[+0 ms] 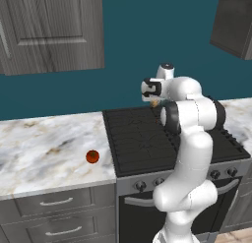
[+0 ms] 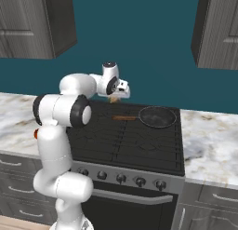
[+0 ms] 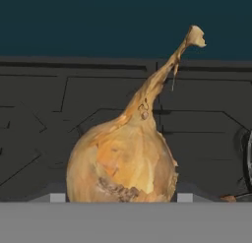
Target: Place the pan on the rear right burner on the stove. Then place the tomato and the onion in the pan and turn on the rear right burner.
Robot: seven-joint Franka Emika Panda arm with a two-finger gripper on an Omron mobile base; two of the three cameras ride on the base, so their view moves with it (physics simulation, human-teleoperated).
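My gripper (image 2: 114, 98) hangs above the rear middle of the stove (image 2: 125, 140), shut on the tan onion (image 3: 123, 158), whose stalk tip points away in the hand view. The onion (image 1: 155, 103) peeks out below the hand. Right of the gripper, the black pan (image 2: 158, 116) rests on the rear right burner (image 2: 163, 126), its wooden handle (image 2: 124, 118) pointing left toward the gripper. The red tomato (image 1: 92, 156) lies on the marble counter (image 1: 44, 148) left of the stove, near its front edge.
Grey wall cabinets (image 1: 49, 30) hang above the counter on the left, and another cabinet (image 2: 218, 29) on the right. A row of knobs (image 2: 121, 178) runs along the stove front. More marble counter (image 2: 209, 140) extends right of the stove.
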